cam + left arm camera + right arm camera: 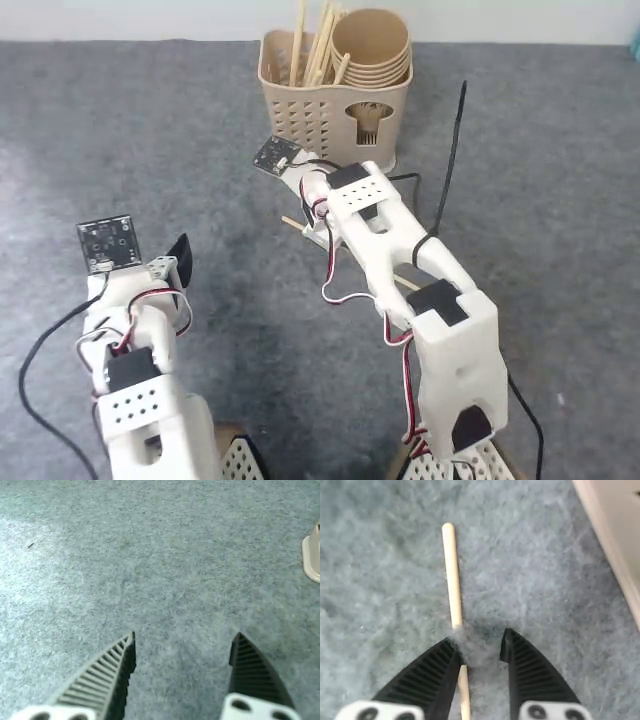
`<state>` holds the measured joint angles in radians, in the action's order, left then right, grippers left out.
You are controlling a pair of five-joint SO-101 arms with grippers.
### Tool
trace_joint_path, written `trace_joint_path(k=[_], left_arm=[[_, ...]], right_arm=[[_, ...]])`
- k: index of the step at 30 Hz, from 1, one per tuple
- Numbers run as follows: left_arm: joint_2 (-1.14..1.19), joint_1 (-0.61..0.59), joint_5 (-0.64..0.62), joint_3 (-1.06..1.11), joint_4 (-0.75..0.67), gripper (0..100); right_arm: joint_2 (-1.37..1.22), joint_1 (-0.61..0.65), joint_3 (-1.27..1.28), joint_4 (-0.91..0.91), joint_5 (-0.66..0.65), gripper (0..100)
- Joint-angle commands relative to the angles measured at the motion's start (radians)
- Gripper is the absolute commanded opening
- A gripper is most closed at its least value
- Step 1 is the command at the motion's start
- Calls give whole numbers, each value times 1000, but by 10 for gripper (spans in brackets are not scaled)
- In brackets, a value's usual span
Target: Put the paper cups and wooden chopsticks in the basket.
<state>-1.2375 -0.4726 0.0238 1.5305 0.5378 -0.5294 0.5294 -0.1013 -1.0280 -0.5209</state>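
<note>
The right gripper (479,639) is down at the carpet, jaws apart, around the chopstick (451,575) near the basket (300,125), probably to clamp it, while the left gripper (185,639) is idling with jaws apart too.

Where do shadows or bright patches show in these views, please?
High view: soft shadow on the carpet beside the right arm. Left wrist view: a paler patch of carpet beyond the left tool. Right wrist view: dark shadow inside the open right tool, beside the chopstick.

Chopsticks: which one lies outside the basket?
The chopstick lying flat on the carpet at the right gripper; the other chopsticks stand upright in the basket.
</note>
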Motion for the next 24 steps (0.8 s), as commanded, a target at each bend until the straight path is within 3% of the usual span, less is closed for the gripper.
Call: trace_joint_path(k=[1,10,24], left_arm=[[-9,-3,6,-10,-26,290],[-9,-3,6,-10,-26,290],[-9,-3,6,-10,-25,290]], right_arm=[[96,13,-3,7,9,151],[166,79,2,-120,11,149],[-33,39,9,-21,3,147]])
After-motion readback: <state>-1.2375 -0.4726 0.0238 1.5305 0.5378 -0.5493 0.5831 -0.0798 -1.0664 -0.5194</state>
